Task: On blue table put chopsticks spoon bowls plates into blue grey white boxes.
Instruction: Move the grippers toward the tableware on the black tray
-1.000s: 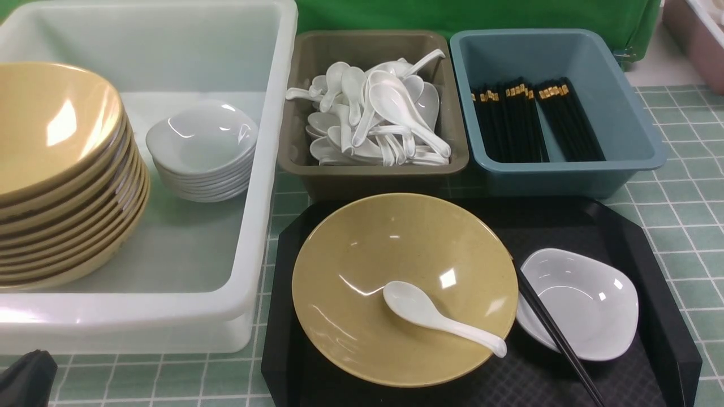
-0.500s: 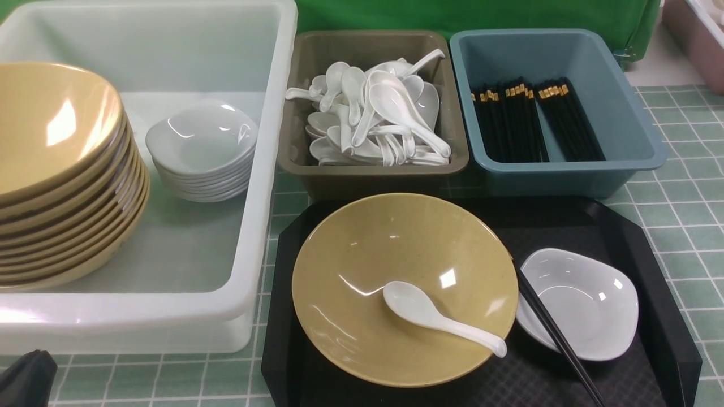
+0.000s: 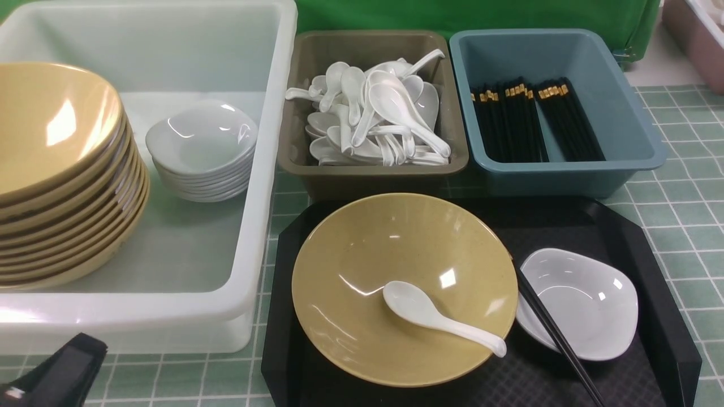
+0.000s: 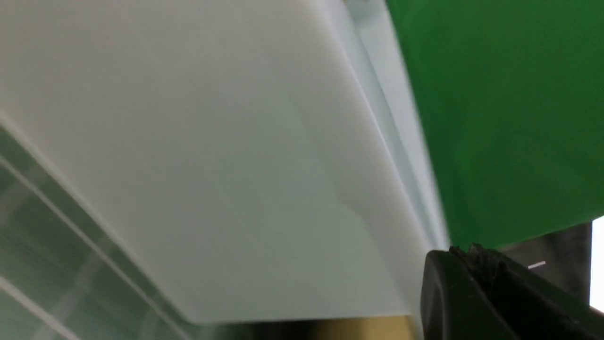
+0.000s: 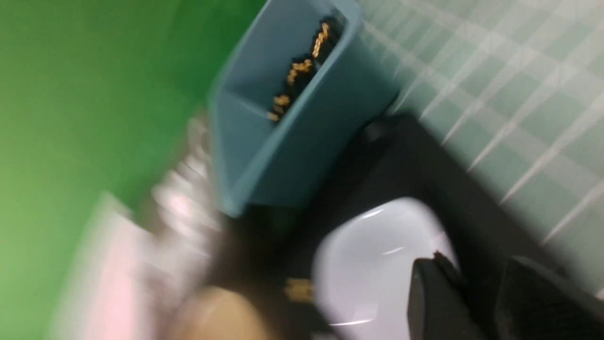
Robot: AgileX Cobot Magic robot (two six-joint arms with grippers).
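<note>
White plastic made up the largest thing, the box (image 3: 141, 312), and past its near edge my left claw (image 4: 462, 252) had just swung: half a second earlier it stood further out in the near left corner of the front view, and now it reached further in and slanted. I took that for the start of a move in towards the tray (image 3: 278, 322). The tray itself had not shifted, nor had the blue box (image 3: 557, 180) and the grey box (image 3: 373, 183) beyond its far edge. My left claw was closed, with nothing in it; my right claw (image 5: 474, 262) stood open, its fingers apart and nothing seen between them.

On the tray, all lay as before. The yellow bowl (image 3: 362, 243) filled the left half, near the left edge. The white bowl (image 3: 599, 305) sat by the right edge. The spoon (image 3: 408, 305) lay in the yellow bowl, its handle over the rim, and the chopsticks (image 3: 551, 322) slanted from that rim across the white bowl's edge towards the tray's near edge. So nothing of this set was boxed. I judged the spoon and chopsticks best cleared first, since lifting either bowl could tip them off.
</note>
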